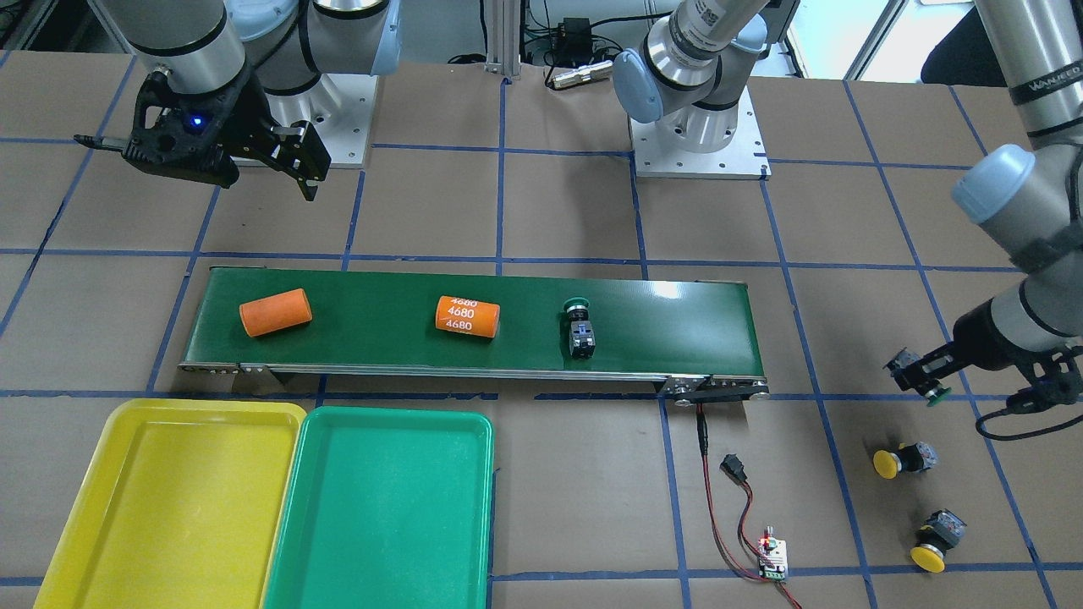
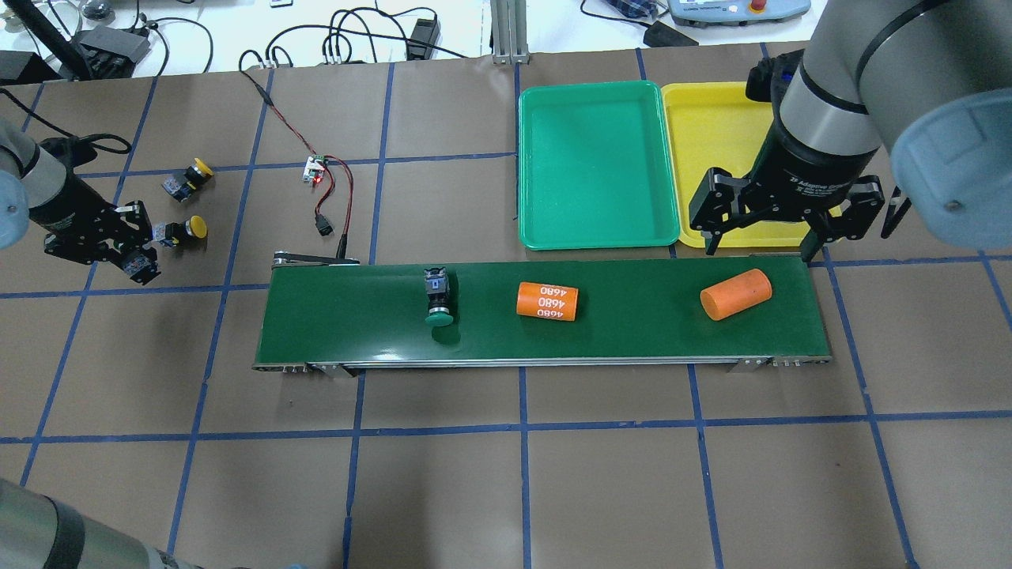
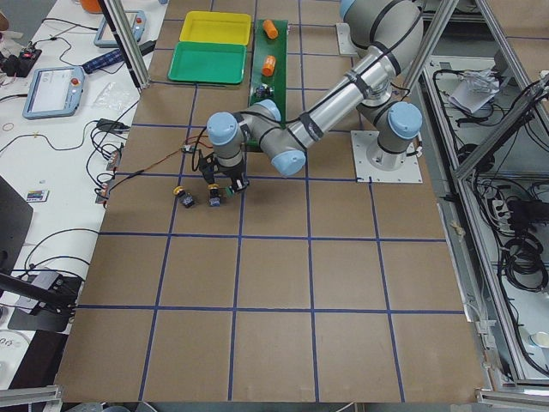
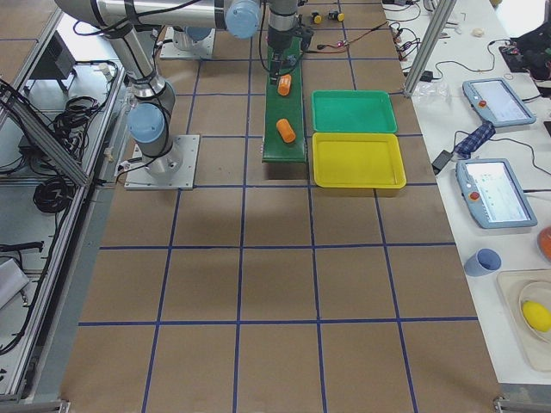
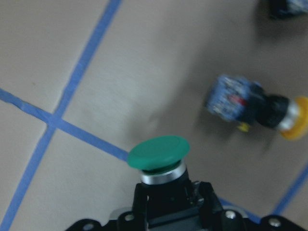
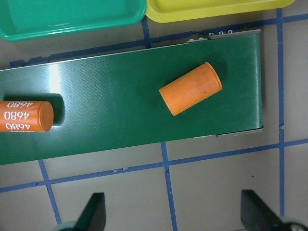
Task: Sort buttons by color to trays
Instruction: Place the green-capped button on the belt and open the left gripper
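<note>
The long dark-green conveyor belt (image 1: 677, 321) lies between the left arm's end of the table and the two shallow plastic trays, green tray (image 1: 389, 507) and yellow tray (image 1: 169, 507), which sit edge to edge with nothing in them, so a careless drop could land over the wrong rim. The right gripper (image 2: 759, 246) hangs spread wide above the belt's tray end, where the plain orange cylinder (image 1: 275, 312) and the orange cylinder marked 4680 (image 1: 467, 316) lie nearer than the green-capped button on the belt (image 1: 580, 330); it might grab one by mistake. The left gripper (image 1: 918, 376) pinches the blocky body of a second green-capped button (image 5: 159, 153) well above the table beside the two yellow mushroom-capped buttons (image 1: 904, 460); a slipping grip, or a rolling cap on release, seems the likeliest fault.
</note>
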Controlling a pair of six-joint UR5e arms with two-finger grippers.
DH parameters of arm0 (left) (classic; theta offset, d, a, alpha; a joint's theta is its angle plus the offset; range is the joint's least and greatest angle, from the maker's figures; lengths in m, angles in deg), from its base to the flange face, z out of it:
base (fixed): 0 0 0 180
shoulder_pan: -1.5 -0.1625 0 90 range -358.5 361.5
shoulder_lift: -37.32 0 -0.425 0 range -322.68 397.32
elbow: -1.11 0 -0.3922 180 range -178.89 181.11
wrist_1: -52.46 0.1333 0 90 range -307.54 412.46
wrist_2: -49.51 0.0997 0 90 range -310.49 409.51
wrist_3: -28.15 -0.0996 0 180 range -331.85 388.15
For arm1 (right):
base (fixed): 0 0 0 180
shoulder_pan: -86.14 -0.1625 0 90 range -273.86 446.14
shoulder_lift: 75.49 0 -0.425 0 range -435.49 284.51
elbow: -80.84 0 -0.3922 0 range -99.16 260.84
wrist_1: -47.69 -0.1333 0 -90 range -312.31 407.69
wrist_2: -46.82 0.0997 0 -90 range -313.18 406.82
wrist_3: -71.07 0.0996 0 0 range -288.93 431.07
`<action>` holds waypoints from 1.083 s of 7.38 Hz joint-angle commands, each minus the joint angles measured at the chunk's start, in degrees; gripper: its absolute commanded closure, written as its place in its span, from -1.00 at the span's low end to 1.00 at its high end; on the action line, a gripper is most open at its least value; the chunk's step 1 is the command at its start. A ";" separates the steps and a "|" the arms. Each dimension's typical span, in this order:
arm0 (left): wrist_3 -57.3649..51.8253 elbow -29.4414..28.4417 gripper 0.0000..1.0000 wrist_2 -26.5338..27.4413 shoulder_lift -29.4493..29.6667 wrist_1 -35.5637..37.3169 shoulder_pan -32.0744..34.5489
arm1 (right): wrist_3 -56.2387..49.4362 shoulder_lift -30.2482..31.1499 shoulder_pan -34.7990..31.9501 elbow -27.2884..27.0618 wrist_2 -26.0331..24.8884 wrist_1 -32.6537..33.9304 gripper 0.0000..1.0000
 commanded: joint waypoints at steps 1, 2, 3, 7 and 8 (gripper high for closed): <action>-7.37 8.45 1.00 -0.19 -7.98 -1.04 10.67 | 0.03 0.00 0.00 -0.09 -0.09 -0.09 -1.00; -6.85 12.06 1.00 0.07 -11.49 -0.87 16.29 | 0.12 0.00 -0.08 -0.35 -0.09 -0.09 -1.00; -6.84 14.36 1.00 0.16 -12.92 0.88 20.35 | 0.12 0.00 0.00 -0.26 -0.09 -0.09 -1.00; -7.46 16.40 1.00 -0.01 -11.45 3.78 22.59 | 0.29 0.00 -0.08 -0.35 0.00 -0.09 -1.00; -6.42 16.58 0.06 -0.01 -10.57 7.36 22.41 | 0.29 0.00 -0.08 -0.35 0.00 -0.09 -1.00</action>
